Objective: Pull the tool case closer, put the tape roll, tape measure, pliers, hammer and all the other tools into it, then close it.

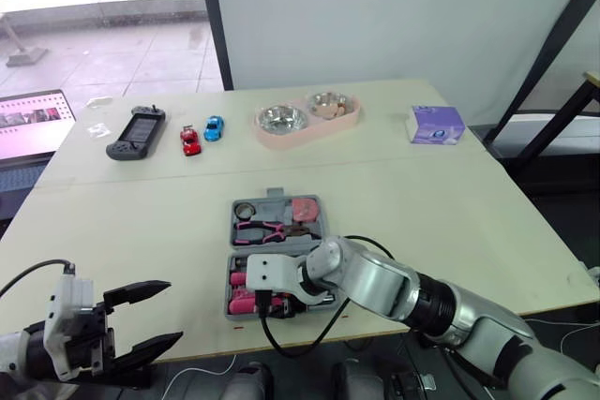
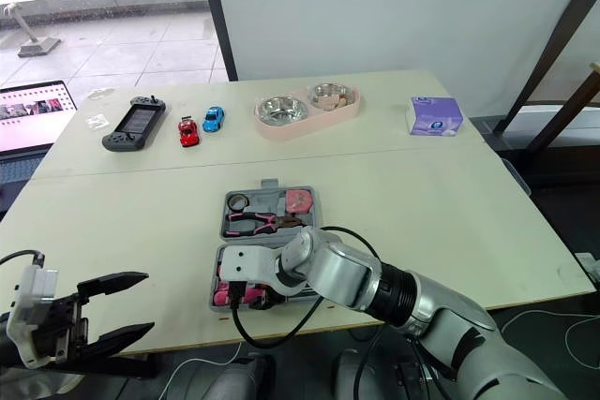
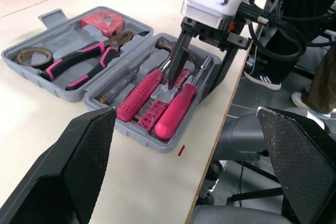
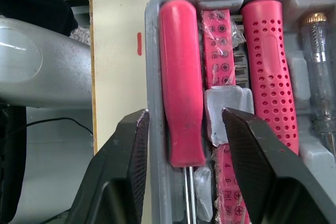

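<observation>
The counter (image 1: pixel 450 222) shows no loose tools. What lies well beyond both sets of fingers is a double pet bowl (image 1: pixel 307 119), a handheld game console (image 1: pixel 137 132) and two toy cars (image 1: pixel 202 134), none of them part of the job.

The tool case (image 3: pixel 32 72) lies open and flat at the counter's front edge, directly under the right gripper (image 4: pixel 185 119). Judging by that, the pull is done. Its trays look full, so loading seems finished or nearly so, and the one clear step left is to swing one half over and shut it.

The left gripper (image 1: pixel 173 311) hovers off the counter's edge with its fingers spread wide and empty, the case some way ahead of them.

The right fingers are also released and grip nothing. They reach down into the nearer tray and stand on either side of the smooth red screwdriver (image 4: pixel 181 77). One finger is just outside the case wall, and the other is over the clear plastic beside the pink bit holder (image 4: pixel 218 45).

Next past that second finger are the perforated-grip screwdriver (image 4: pixel 268 72) and the clear tester screwdriver (image 4: pixel 317 87). The hammer (image 3: pixel 167 45) lies behind the right fingers in the same tray.

In the other tray, beyond the right fingers, sit the pliers (image 3: pixel 84 64), the tape measure (image 3: pixel 102 20) and the tape roll (image 3: pixel 34 56), each in its own recess.
</observation>
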